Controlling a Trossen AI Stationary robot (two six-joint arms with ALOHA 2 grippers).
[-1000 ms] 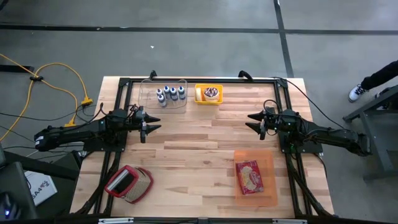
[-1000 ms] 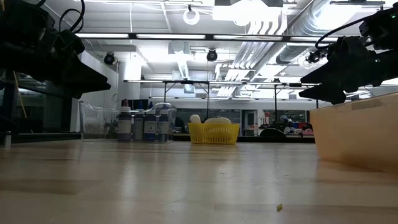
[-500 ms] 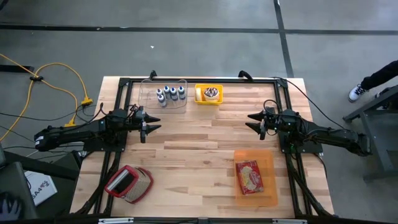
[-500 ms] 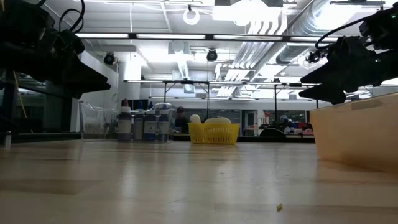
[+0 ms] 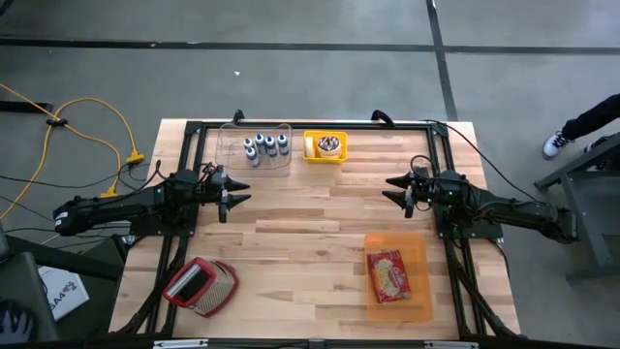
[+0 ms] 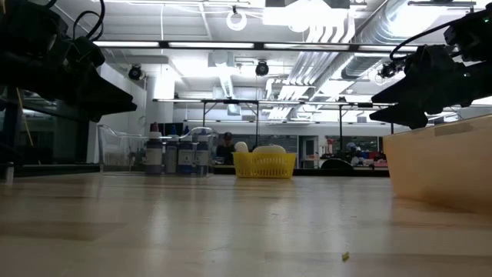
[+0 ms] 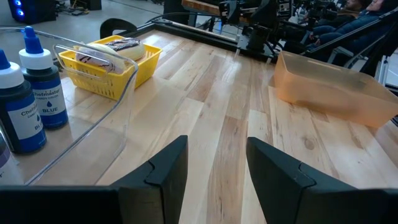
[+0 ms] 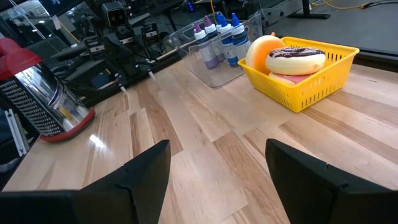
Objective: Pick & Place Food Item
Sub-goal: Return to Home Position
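— Where are the donuts?
— Piled in the yellow bin at the table's far edge, just beside the bottles.
— And the grippers?
— Left gripper hovers over the left side, fingers spread, empty. Right gripper hovers opposite, spread too, well apart from the bin.

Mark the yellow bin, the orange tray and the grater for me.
yellow bin (image 8: 320,79): right wrist view, on its mesh side wall.
orange tray (image 7: 333,99): left wrist view, on its near side wall.
grater (image 8: 43,106): right wrist view, on its metal grating face.
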